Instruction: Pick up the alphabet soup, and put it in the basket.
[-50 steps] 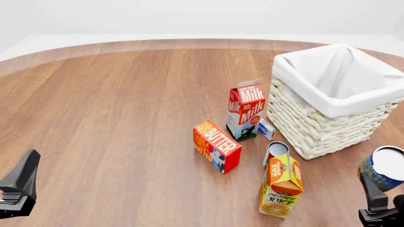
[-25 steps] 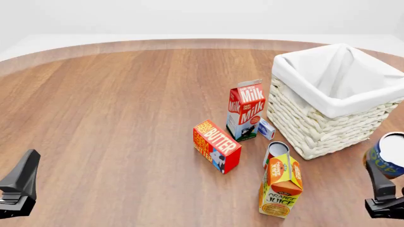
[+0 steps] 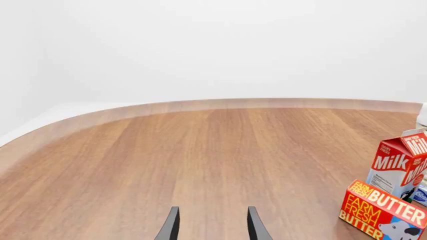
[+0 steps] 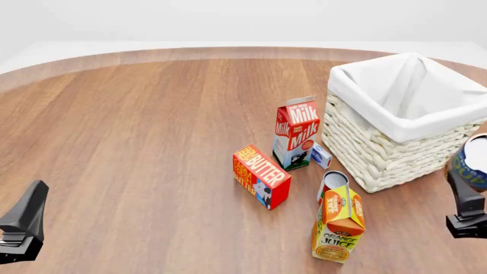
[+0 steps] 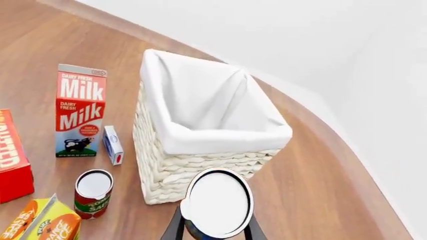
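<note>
Blue-labelled soup can carried higher and closer to the white wicker basket

Over the last second the small blue-labelled alphabet soup can with the pale silver top [image 4: 475, 162] has been raised and moved toward the large white woven basket with the cloth liner [image 4: 380, 154]; it is clamped between the fingers of the right gripper [image 5: 212, 227], just beside the basket's near corner but not yet over the opening. The left gripper [image 3: 211, 225] is parted and empty, unmoved. Transport is judged well advanced; release remains.

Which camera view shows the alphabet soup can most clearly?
The right wrist view: the alphabet soup shows its pale top, held in the right tool. The front view cuts it at the right edge. The left wrist view misses it.
</note>
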Available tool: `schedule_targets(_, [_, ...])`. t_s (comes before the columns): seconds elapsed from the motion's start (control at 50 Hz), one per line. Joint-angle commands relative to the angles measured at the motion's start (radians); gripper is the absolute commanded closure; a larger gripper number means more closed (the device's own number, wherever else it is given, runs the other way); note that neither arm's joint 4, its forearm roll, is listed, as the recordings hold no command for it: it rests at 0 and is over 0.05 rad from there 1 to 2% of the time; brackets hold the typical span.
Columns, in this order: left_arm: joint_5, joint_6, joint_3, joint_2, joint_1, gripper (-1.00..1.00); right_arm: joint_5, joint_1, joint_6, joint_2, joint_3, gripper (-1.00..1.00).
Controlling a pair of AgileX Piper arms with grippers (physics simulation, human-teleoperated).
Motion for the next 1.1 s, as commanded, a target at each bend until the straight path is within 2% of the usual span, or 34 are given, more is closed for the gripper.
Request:
schedule_targets(0.02, [0.000,0.000,0.000,0.000,0.000,-1.00,-0.018,-0.012,0.013,0.043,-0.055,1.00])
schedule_targets(0.24, [0.000,0.000,0.000,0.000,0.000,-1.00,0.005,-0.022,-0.005,0.044,-0.098,1.00])
schedule_targets(0.58, [0.000,0.000,0.000,0.000,0.000,-1.00,0.027,-0.025,-0.001,0.060,-0.173,1.00])
schedule_targets(0.64, [0.000,0.000,0.000,0.000,0.000,-1.00,0.025,-0.016,-0.007,0.067,-0.182,1.00])
schedule_targets(0.7, [0.000,0.000,0.000,0.000,0.000,-1.00,0.025,0.006,0.025,0.085,-0.204,1.00])
schedule_targets(1.1, [0.000,0.000,0.000,0.000,0.000,-1.00,-0.006,0.035,0.019,0.184,-0.289,1.00])
